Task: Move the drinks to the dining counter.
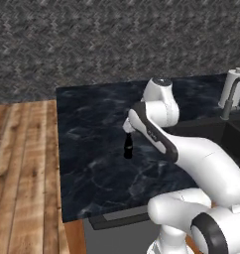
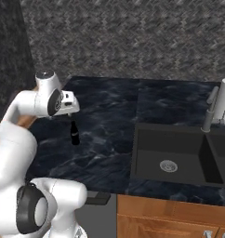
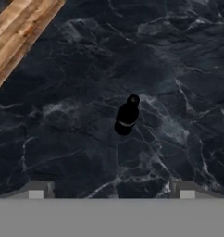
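Hand [image 3: 111, 194] (fingers wide apart) poised directly above upright bottle [image 3: 126, 115] on dining counter [image 3: 178, 55].

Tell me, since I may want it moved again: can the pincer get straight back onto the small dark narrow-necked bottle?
Probably yes. The small dark narrow-necked bottle stands upright on the black marble-look counter, directly under the open pincer, with nothing beside it.
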